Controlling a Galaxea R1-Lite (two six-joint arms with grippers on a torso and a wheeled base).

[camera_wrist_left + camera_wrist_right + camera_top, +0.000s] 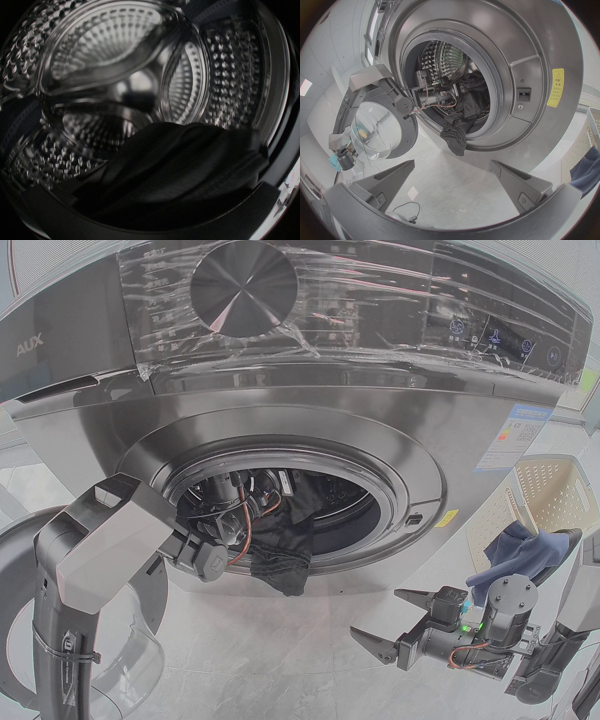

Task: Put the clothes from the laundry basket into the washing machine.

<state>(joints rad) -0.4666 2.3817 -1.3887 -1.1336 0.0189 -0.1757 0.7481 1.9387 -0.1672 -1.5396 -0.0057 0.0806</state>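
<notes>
Black garment (284, 552) over the washing machine (375, 427) rim, mid-frame, looks limp and light, I'd pinch its dangling bunch. Right gripper (375, 613) wide open, left gripper (448, 92) mostly open

washing machine (375, 427): glossy brushed metal | drum (234, 62): shiny dimpled steel | black garment (284, 546): matt cloth

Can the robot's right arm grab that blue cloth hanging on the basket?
Probably yes. The blue cloth hangs at the rim of the laundry basket, uncovered, close behind the right gripper, which is open and empty. It points away from the cloth, so it would have to turn first.
</notes>
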